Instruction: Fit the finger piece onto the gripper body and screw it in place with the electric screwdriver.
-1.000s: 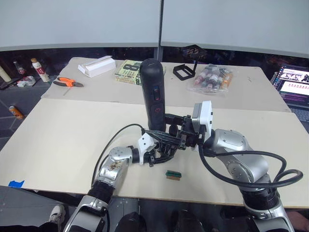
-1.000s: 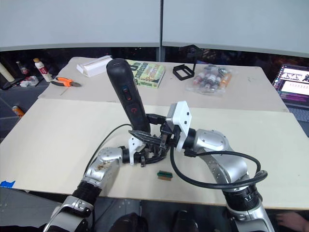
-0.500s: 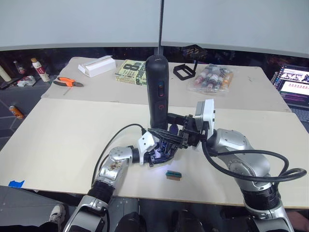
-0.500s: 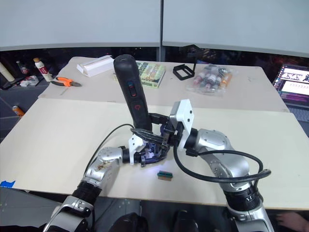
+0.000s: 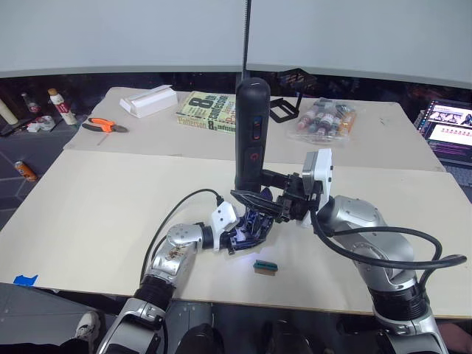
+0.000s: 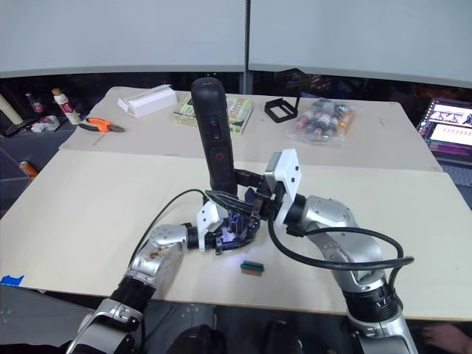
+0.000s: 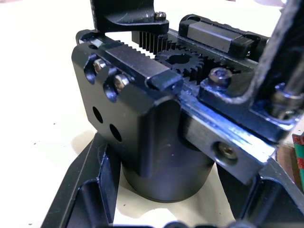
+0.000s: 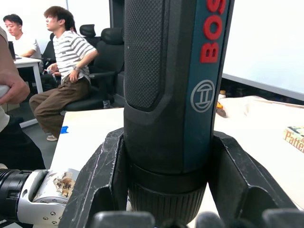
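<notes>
Right wrist view gives me the clearest label: red "BOS" lettering and a round emblem on the electric screwdriver (image 8: pixel 175 85), which my right hand (image 8: pixel 166 209) clamps between its two fingers. In the left eye view the tool stands nearly upright at centre frame, its lower end down at the gripper body (image 5: pixel 251 225), which my left hand (image 5: pixel 240 234) holds closed around its round base on the table (image 5: pixel 96 206). A green-and-tan block (image 5: pixel 264 266) lies just below them, and a book (image 5: pixel 210 120) sits at upper centre, its cover showing a large "8".
</notes>
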